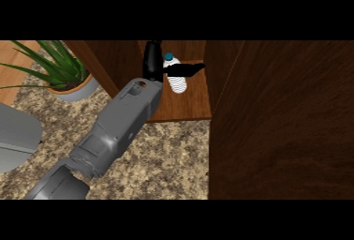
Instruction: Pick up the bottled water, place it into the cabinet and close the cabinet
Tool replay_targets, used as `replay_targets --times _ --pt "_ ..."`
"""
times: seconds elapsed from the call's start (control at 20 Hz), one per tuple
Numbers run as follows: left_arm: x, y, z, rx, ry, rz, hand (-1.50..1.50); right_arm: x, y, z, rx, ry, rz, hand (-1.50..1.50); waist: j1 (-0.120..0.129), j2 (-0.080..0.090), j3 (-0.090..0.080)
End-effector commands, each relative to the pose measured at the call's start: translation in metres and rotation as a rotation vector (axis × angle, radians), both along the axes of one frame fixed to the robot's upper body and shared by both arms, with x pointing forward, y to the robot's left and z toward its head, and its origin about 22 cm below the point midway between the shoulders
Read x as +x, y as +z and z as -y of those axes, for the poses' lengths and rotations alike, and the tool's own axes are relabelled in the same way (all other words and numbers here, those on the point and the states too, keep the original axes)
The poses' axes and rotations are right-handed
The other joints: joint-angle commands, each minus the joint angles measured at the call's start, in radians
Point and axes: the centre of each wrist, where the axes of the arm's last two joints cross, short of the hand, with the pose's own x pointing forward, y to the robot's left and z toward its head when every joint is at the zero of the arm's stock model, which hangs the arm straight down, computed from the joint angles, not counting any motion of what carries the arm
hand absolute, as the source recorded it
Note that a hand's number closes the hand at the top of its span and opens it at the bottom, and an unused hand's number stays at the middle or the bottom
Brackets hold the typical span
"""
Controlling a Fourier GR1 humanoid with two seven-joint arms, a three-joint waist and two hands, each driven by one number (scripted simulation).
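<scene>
Dark wood forms the open cabinet (187, 105), whose door (283, 122) stands swung out well to the right of the hand. One grey forearm (117, 136) rises from the lower left edge of the head view and reaches into the cabinet; which arm it is cannot be told with certainty, though it enters on the left side. Its black left hand (155, 65) is at the bottled water (177, 77), fingers reaching straight to the right across the front of the bottle's upper body. That clear ribbed bottle with a blue cap stands upright on the cabinet's wooden shelf, just right of the palm. Left of the forearm, on the speckled granite counter (173, 159), sits a potted aloe-like plant (62, 70). A grey object (15, 138), cut off at the left edge, lies below it.
</scene>
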Motion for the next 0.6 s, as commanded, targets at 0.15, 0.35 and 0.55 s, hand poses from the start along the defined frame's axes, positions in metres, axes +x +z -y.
replay_targets --times 0.15,0.35,0.55 --pt "0.007 0.029 0.013 -0.088 -0.070 0.066 -1.50 0.007 0.012 -0.007 0.012 0.032 0.031 -1.50 -0.004 0.000 0.000" --pt "0.005 0.025 0.007 -0.227 -0.155 0.103 -1.50 -0.005 0.022 -0.012 0.019 -0.005 0.038 -1.50 0.011 -0.010 -0.001" --pt "-0.006 0.014 0.008 -0.264 -0.244 0.080 -1.50 -0.011 0.024 -0.015 0.034 0.005 0.017 -1.50 0.032 -0.023 0.000"
